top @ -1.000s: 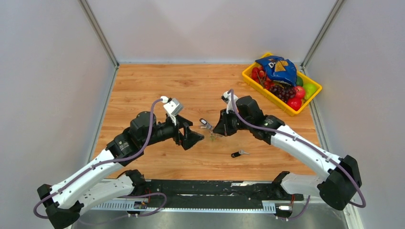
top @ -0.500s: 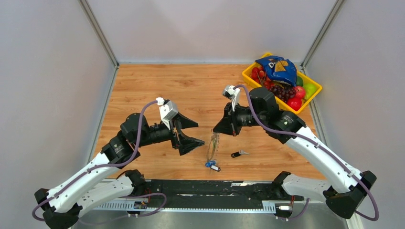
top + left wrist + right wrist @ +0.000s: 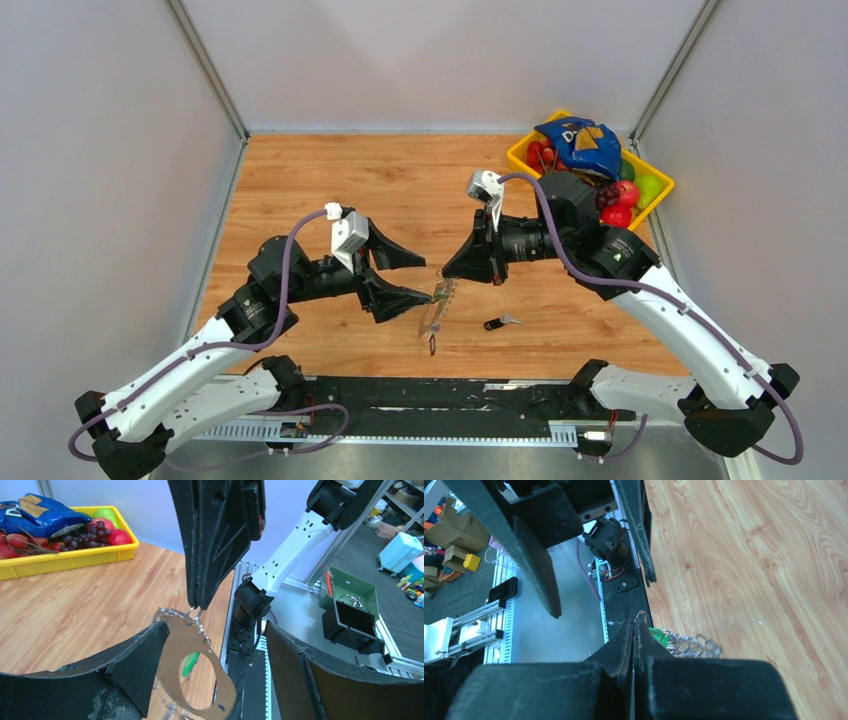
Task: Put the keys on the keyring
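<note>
Your right jaws are pressed together on the top edge of the keyring (image 3: 436,306), holding it in the air above the counter (image 3: 330,180), towards the near edge. The hoop hangs tilted below the tips, and one of the keys (image 3: 432,345) dangles from its lower end. In the left wrist view a green tag (image 3: 189,664) shows through the hoop. Your left jaws are spread wide, and the hoop hangs in front of the gap between them, close by the lower finger. You cannot tell from these views whether it touches. A second key (image 3: 497,323) with a dark head lies flat on the counter just right of the hanging ring, apart from it. At the far right corner sits a yellow basket (image 3: 75,559) of fruit with a blue bag (image 3: 40,515) on top.
</note>
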